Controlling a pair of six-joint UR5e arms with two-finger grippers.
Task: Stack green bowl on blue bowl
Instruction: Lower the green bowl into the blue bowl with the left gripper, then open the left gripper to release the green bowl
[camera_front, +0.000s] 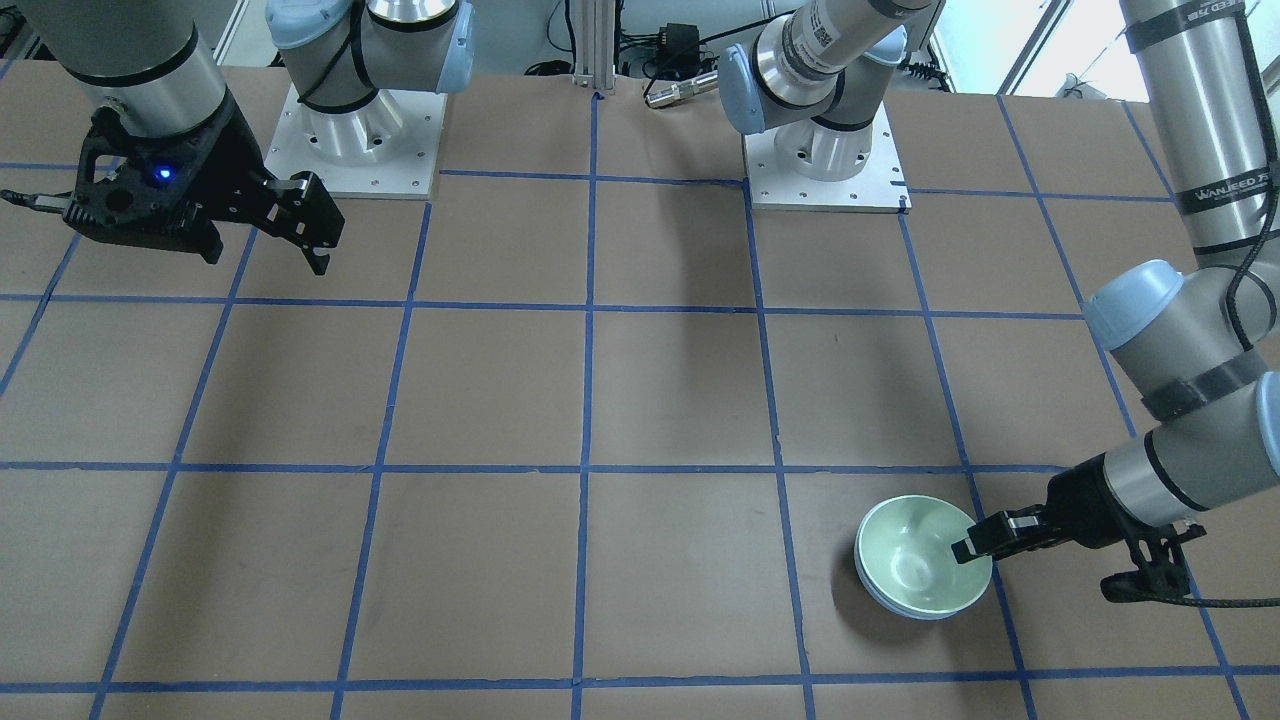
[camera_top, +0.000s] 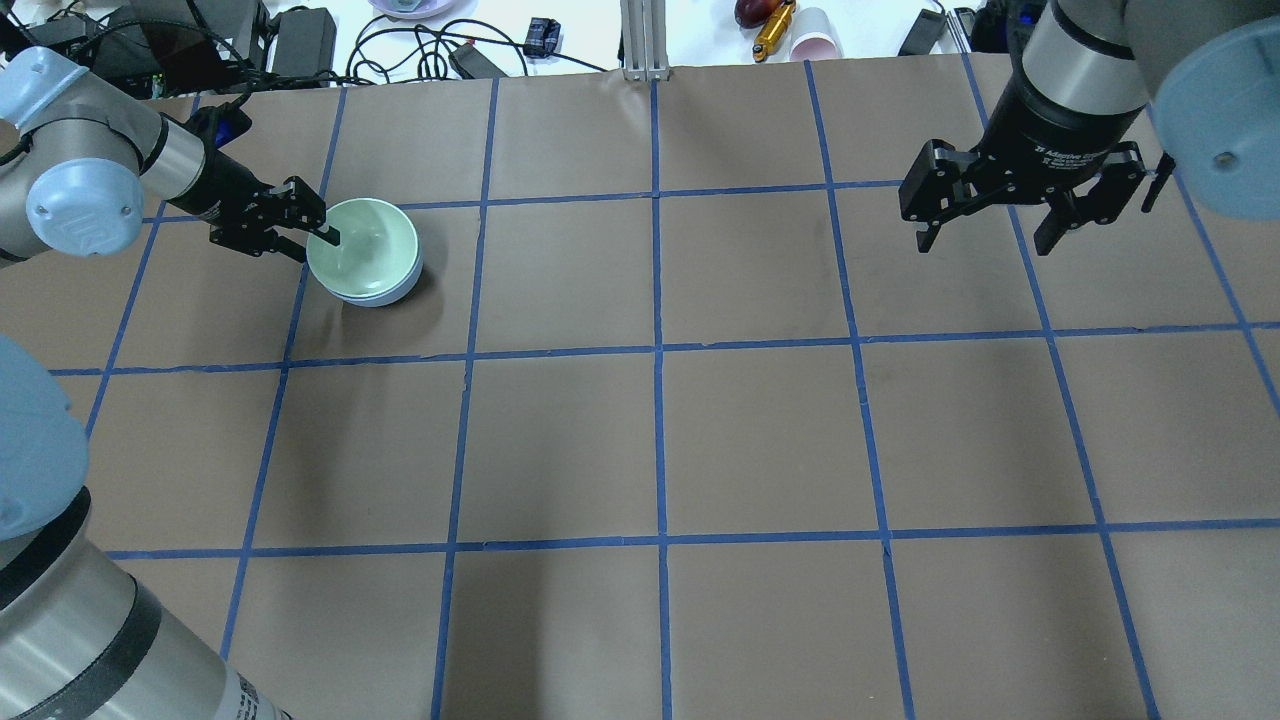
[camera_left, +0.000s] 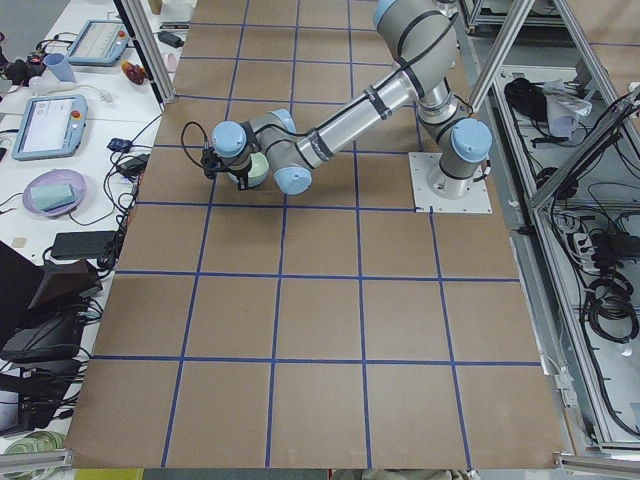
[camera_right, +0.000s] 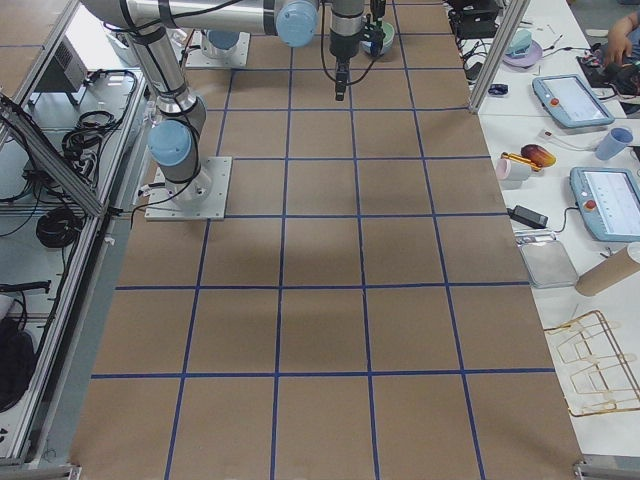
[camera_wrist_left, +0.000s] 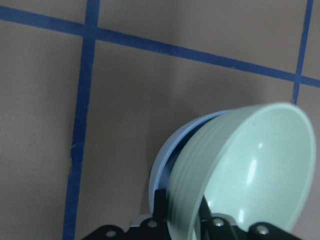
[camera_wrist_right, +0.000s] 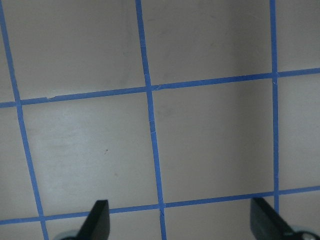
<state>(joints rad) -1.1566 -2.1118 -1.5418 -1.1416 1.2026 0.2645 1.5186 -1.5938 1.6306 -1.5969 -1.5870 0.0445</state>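
The pale green bowl (camera_front: 915, 560) sits nested inside the pale blue bowl (camera_front: 900, 608), with only a thin blue edge showing beneath it. Both also show in the overhead view, green (camera_top: 365, 245) over blue (camera_top: 385, 298). My left gripper (camera_front: 975, 545) is opening at the green bowl's rim, one finger inside and one outside. In the left wrist view the green bowl (camera_wrist_left: 255, 170) looks slightly tilted within the blue bowl (camera_wrist_left: 165, 165). My right gripper (camera_top: 990, 235) is open and empty, hovering far away over the table.
The brown table (camera_top: 660, 440) carries a grid of blue tape lines. Cables, a cup and other items lie beyond its far edge (camera_top: 800, 40). The two arm bases (camera_front: 350, 140) stand at the robot's side of the table.
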